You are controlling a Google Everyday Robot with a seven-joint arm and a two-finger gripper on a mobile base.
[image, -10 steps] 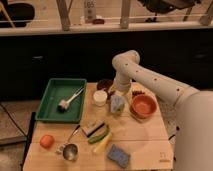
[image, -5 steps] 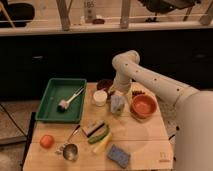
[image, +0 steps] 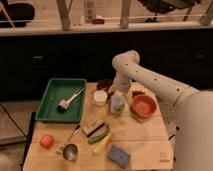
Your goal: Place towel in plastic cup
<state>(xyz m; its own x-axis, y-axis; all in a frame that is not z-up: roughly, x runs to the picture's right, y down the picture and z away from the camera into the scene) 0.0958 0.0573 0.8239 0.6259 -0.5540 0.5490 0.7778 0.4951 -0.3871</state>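
Overhead, a white robot arm [image: 150, 80] reaches in from the right, bends at an elbow above the far edge of a wooden table [image: 135, 140], and points straight down, its gripper [image: 118, 98] over the table's middle with a pale towel [image: 117, 105] below it; whether it grips the towel, and how tightly, cannot be told. Just left of the towel stands a white plastic cup [image: 100, 97], with an orange bowl [image: 144, 106] just right. A green tray [image: 52, 102] fills the left side, and bare wood lies open at the near right.
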